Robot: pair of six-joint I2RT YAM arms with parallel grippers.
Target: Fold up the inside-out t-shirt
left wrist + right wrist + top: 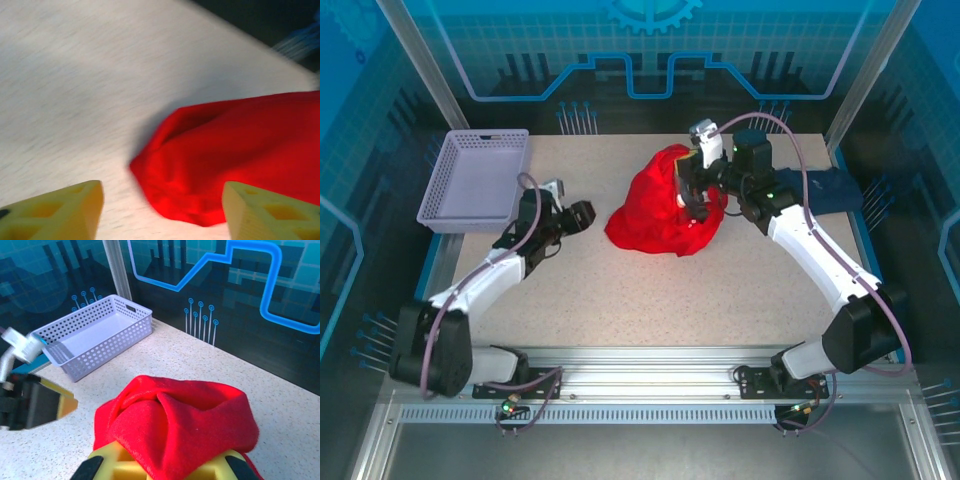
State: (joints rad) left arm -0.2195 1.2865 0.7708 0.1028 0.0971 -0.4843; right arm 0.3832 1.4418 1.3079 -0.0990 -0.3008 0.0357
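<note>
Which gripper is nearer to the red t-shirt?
Right. The right gripper is shut on the red t-shirt; the left gripper stands open beside its left edge, not touching.

T-shirt [660, 210] bright red; basket [475, 180] lavender (dotted holes); table [650, 290] speckled beige.

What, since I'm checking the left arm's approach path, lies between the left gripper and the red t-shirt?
Nothing but bare table: the top external view shows a speckled strip between the left gripper and the t-shirt.
</note>
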